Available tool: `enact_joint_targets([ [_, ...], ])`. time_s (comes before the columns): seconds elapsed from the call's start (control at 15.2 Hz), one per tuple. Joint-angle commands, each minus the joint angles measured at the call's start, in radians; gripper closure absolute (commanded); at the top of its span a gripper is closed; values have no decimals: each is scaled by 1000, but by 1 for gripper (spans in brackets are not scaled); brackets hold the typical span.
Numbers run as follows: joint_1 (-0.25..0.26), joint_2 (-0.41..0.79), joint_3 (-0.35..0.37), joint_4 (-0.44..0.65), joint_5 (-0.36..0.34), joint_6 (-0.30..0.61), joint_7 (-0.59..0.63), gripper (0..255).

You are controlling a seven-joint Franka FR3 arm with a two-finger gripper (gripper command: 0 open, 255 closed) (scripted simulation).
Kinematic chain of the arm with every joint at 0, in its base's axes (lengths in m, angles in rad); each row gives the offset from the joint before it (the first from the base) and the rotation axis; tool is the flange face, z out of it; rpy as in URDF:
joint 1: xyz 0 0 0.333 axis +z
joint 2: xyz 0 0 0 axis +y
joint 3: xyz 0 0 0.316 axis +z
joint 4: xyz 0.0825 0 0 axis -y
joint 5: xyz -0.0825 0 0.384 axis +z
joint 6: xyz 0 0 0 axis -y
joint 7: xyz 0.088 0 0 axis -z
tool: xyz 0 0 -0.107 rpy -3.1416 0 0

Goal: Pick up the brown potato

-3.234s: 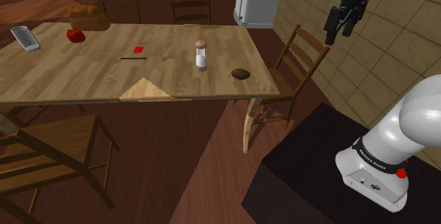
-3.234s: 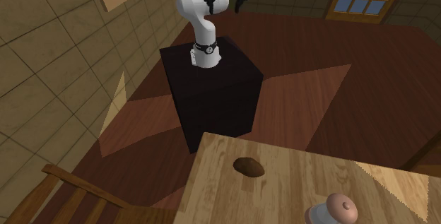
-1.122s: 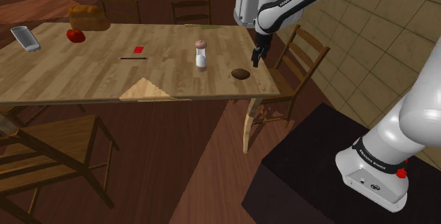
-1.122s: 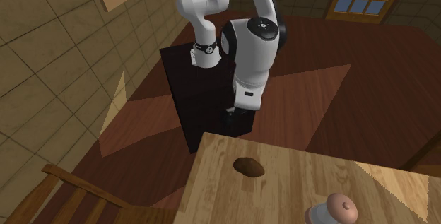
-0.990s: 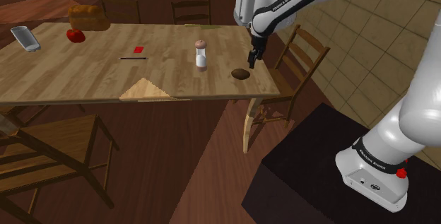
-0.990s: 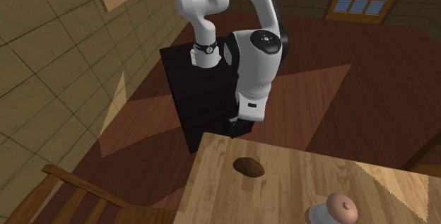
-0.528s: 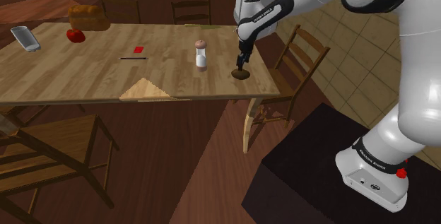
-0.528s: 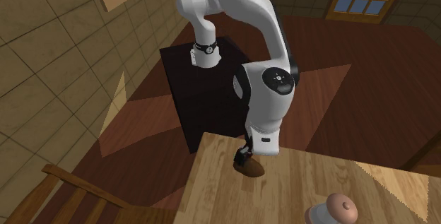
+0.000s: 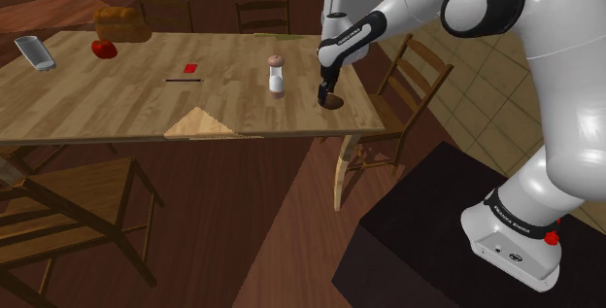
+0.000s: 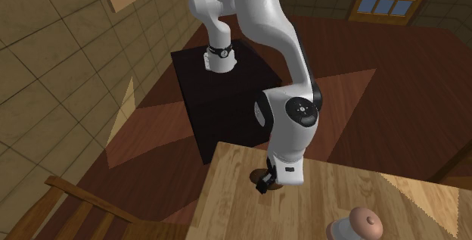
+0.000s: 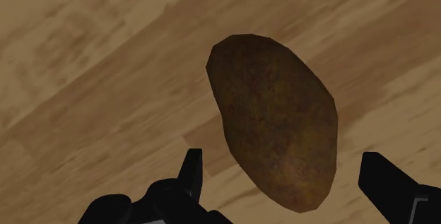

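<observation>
While jaws stand apart astride brown potato [image 11: 275, 120], not touching, end effector [image 11: 281, 164] released, hangs low to clasp it; potato lies on bench [image 9: 146, 102] near shoulder view's middle, right of shaker [image 9: 277, 73].

1. A long table [image 9: 117, 102] of pale wood planks carries everything.
2. A brown potato [image 11: 275, 131] lies on its side on the bare wood, near the table's corner at the shoulder view's right.
3. Just to that view's left of it, a white shaker [image 9: 277, 73] with a tan cap stands upright.
4. Around mid-table lie a small flat red piece [image 9: 190, 68] and, just beside it, a thin dark stick [image 9: 184, 80].
5. At the far left end sit a brown loaf [image 9: 121, 24], a red round thing [image 9: 104, 50] and a grey container [image 9: 34, 52].
</observation>
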Motion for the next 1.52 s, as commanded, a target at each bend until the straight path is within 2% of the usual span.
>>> enact_joint_targets([
  [0.0, -1, 19, 0, 1, 0, 18, 0, 0],
  [0.13, -1, 25, 0, 3, 0, 23, 0, 0],
  [0.2, -1, 26, 0, 3, 0, 23, 1, 255],
  [0.79, -1, 25, 0, 3, 0, 22, 0, 255],
  [1.45, 1, -71, -1, -16, -1, -55, -3, 255],
])
